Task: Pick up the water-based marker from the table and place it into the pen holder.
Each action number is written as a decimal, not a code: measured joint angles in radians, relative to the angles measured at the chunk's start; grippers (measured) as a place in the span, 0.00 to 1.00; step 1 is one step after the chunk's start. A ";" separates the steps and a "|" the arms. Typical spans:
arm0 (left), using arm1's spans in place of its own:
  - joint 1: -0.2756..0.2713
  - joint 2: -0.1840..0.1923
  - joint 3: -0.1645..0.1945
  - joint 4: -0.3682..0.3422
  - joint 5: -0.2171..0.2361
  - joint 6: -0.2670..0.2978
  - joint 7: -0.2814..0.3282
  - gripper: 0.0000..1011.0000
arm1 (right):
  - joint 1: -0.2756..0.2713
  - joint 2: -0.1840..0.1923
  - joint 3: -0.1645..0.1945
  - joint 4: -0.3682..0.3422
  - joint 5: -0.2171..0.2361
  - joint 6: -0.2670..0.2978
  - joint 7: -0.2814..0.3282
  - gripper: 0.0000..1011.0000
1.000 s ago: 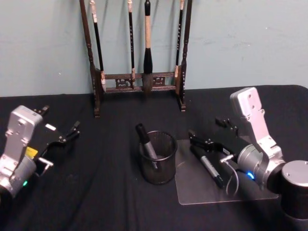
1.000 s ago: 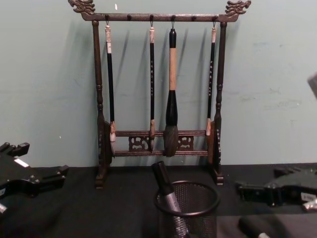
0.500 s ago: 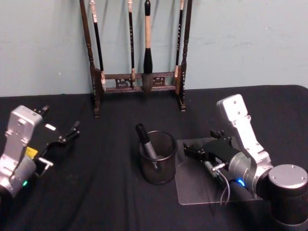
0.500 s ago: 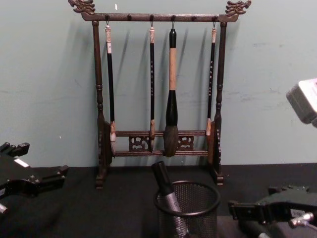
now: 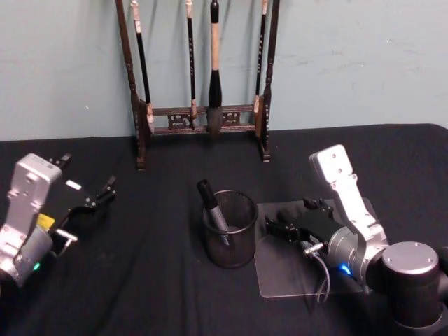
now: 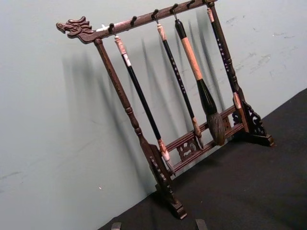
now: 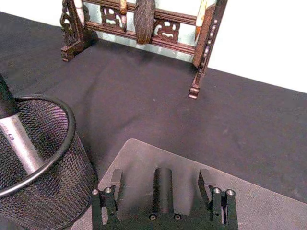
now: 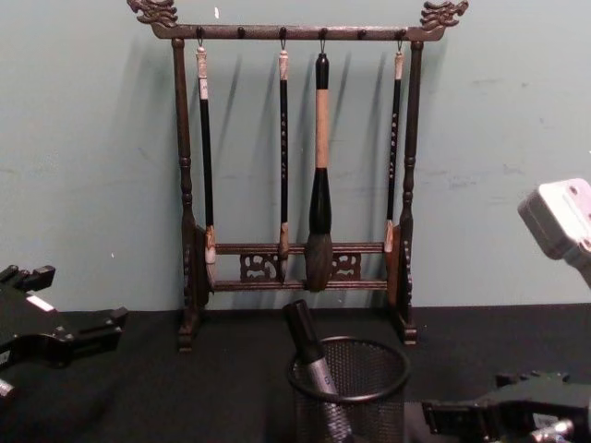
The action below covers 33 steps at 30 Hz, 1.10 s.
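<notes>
A dark water-based marker (image 7: 162, 191) lies on the grey patch (image 5: 280, 274) of the black table. My right gripper (image 7: 160, 174) is low over it, open, with one finger on each side of the marker's end and a gap on both sides. From the head view the right gripper (image 5: 274, 227) sits just right of the pen holder (image 5: 229, 231), a black mesh cup. Another marker (image 5: 212, 205) leans inside that cup. My left gripper (image 5: 91, 203) is parked at the far left, open, holding nothing.
A tall dark wooden brush rack (image 5: 203, 115) with several hanging brushes stands at the back against the wall, behind the pen holder (image 8: 351, 392). Black cloth (image 5: 150, 280) lies bare between the left arm and the cup.
My right gripper has come down and shifted toward the pen holder, so its fingers now straddle the marker on the grey patch. The left arm has not moved.
</notes>
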 joint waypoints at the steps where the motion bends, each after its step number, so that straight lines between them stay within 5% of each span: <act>1: 0.000 0.000 0.000 0.000 0.000 0.000 0.000 0.99 | 0.000 -0.001 0.001 0.002 -0.001 0.000 0.001 0.99; 33: 0.000 0.000 0.000 0.000 0.000 0.000 0.000 0.99 | 0.033 -0.067 0.050 0.095 -0.061 -0.002 0.040 0.99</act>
